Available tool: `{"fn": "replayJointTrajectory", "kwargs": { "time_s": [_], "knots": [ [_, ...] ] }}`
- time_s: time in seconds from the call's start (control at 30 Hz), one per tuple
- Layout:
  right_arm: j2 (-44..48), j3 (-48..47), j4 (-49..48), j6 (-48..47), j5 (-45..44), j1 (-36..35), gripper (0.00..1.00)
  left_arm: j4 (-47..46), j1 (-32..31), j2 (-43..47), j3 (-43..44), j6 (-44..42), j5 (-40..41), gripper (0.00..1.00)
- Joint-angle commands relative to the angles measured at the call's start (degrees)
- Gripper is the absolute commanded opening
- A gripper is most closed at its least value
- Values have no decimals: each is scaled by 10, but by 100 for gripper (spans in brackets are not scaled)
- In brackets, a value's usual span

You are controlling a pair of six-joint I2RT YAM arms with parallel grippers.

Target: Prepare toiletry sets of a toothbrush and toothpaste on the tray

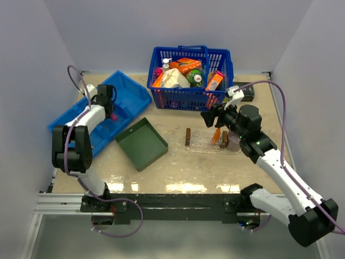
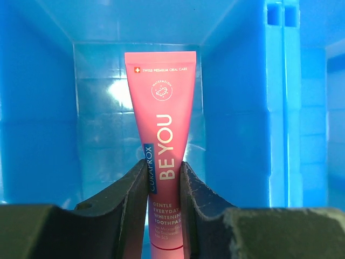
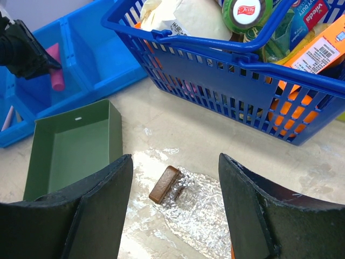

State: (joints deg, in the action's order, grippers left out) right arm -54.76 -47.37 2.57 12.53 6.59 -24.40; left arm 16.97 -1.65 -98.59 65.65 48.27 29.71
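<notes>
Toothpaste first: the pink toothpaste tube (image 2: 161, 124) sits inside the blue divided bin (image 1: 132, 94) at about 9 o'clock on the table, pinched low on its body by the left gripper (image 2: 163, 175), whose dark fingers (image 2: 129, 199) press on either side of it; its long axis runs straight out from the wrist, the flat crimped end pointing away toward the bin's far wall, the cap end sticking out past the jaws; the clear tray (image 1: 202, 144) lies well apart, at roughly 4 o'clock from that gripper in the top view, with the dark green tray (image 1: 141, 143) between them; the carry, as I judge it, must rise clear of the bin wall and then cross over the green tray; the orange toothpaste tube (image 1: 215, 135) appears to be on the clear tray already, near its 3 o'clock handle, beside the purple mug (image 1: 233, 142); the right gripper (image 3: 175, 160) hovers above the clear tray, jaws spread wide with nothing between them, nearer the tray but far from the pink tube; at 12 o'clock stands the blue basket (image 1: 183, 100) of groceries.
</notes>
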Motion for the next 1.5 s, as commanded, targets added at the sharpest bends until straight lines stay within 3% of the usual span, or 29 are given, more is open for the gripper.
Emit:
{"fn": "replayJointTrajectory", "kwargs": {
  "time_s": [0.0,0.3,0.73,0.9,1.0,1.23,1.47],
  "knots": [
    [4,-18,-9,-1,-9,1,68,-30,-12,48,-1,-48,34,32],
    [3,-32,0,5,-4,1,68,-45,-78,118,-20,-108,107,31],
    [-18,-79,30,18,9,1,68,-79,-156,246,-85,-172,109,31],
    [-49,-108,32,35,55,0,67,-130,-236,292,-111,-241,114,30],
    [-76,-133,42,44,76,-13,66,-160,-278,315,-128,-293,70,26],
    [-141,-177,45,69,75,-75,65,-293,-324,371,-204,-373,-99,29],
    [-219,-205,-1,161,121,-76,63,-318,-389,365,-214,-437,-181,32]
  ]
}}
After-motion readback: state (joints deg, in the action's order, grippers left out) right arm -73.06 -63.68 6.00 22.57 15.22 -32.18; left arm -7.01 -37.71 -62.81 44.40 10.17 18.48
